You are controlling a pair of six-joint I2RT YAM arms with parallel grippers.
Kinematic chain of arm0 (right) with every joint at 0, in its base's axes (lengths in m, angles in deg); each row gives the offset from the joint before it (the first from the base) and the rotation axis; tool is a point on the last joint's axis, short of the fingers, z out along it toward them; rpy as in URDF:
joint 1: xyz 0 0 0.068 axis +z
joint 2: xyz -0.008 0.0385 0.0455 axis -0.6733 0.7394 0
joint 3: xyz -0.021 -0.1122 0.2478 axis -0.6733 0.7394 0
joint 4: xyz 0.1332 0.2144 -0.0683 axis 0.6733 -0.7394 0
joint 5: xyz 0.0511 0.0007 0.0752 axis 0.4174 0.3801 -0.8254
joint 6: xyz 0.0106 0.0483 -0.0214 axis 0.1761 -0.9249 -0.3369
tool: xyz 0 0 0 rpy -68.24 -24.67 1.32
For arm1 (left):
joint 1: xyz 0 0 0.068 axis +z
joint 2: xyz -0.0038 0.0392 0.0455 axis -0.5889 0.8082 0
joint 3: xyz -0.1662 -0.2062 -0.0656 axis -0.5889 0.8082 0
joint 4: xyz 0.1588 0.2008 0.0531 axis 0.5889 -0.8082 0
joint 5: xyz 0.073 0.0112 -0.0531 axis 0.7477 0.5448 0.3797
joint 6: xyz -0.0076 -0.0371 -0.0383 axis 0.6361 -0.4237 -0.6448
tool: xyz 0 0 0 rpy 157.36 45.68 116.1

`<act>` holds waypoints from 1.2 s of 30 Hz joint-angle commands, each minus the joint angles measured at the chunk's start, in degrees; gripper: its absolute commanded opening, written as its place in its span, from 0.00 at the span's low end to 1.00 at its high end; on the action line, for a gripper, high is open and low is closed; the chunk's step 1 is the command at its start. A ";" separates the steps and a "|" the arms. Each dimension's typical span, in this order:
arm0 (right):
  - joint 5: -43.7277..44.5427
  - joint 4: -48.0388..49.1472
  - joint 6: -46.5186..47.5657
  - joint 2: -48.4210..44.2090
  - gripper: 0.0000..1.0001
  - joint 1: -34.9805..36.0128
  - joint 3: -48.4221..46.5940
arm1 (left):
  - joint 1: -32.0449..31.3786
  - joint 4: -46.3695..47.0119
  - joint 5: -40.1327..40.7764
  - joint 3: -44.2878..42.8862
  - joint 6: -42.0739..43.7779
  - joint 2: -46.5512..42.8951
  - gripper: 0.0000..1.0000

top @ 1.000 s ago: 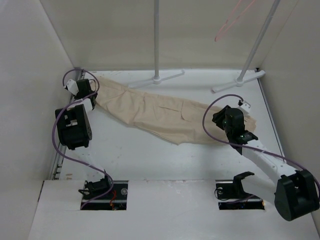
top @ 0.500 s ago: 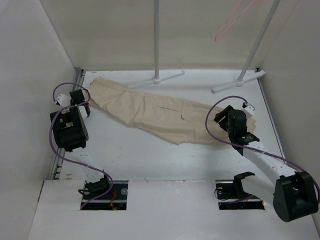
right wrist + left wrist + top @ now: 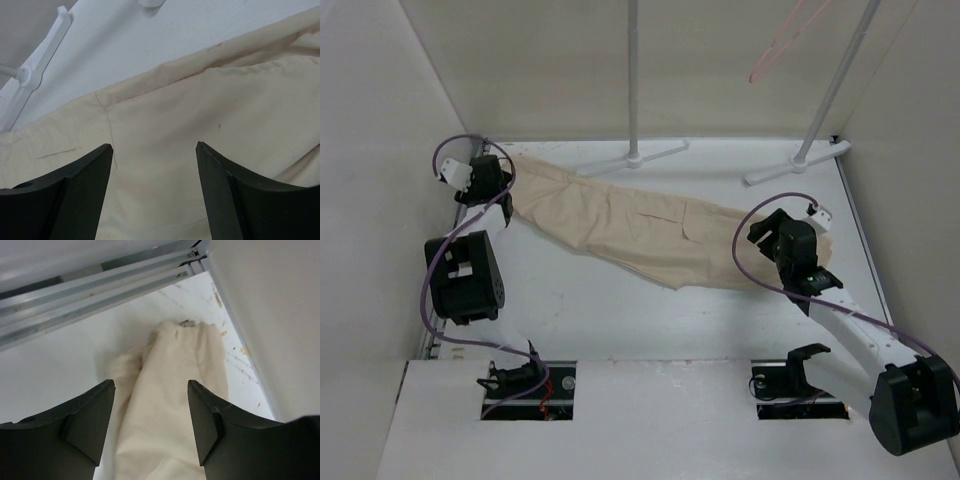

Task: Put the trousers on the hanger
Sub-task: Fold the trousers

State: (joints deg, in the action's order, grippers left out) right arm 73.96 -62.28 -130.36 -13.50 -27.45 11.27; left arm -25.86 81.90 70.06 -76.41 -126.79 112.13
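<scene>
Across the table [image 3: 620, 310], the trousers [image 3: 640, 225] lie flat on a diagonal, far-left to right. Left gripper [image 3: 150, 387]: fingers wide, over the far-left end. Right gripper [image 3: 153, 147]: fingers wide, over the right end. Hanger [image 3: 785, 40] hangs high at far right, well apart.

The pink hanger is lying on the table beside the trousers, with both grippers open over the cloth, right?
No. The top external view shows the pink hanger up in the air by the rack pole, not on the table. The left gripper and right gripper are open over the trousers.
</scene>
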 commanded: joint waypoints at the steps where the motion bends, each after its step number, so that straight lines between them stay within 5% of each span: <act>1: -0.21 1.69 0.62 -0.50 0.74 1.25 0.25 | 1.43 -3.77 -1.31 -8.48 2.56 6.57 0.58; 11: -2.14 3.27 1.94 -0.33 0.75 1.43 -0.45 | 3.27 -6.69 -8.08 -20.10 3.44 17.93 0.50; 17: -1.97 4.41 1.24 0.38 0.72 1.69 0.95 | 5.20 -7.05 -7.99 -19.59 3.26 19.78 0.11; 24: -1.53 2.92 0.45 -3.31 0.72 -0.06 1.92 | 8.63 -5.90 -5.97 -10.36 2.91 17.84 0.06; 29: -1.35 0.64 -0.70 -3.84 0.79 -3.84 1.66 | 10.39 -8.10 -2.20 -6.93 2.73 17.58 0.24; 36: -0.83 -1.47 -4.21 -3.75 0.84 -13.24 3.67 | 3.21 -6.78 7.98 0.45 0.63 0.21 0.81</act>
State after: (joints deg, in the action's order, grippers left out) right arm 72.11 -62.54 -131.89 -16.45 -37.85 13.56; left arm -18.08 76.66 70.74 -78.14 -125.65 122.03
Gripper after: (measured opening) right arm 0.840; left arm 0.779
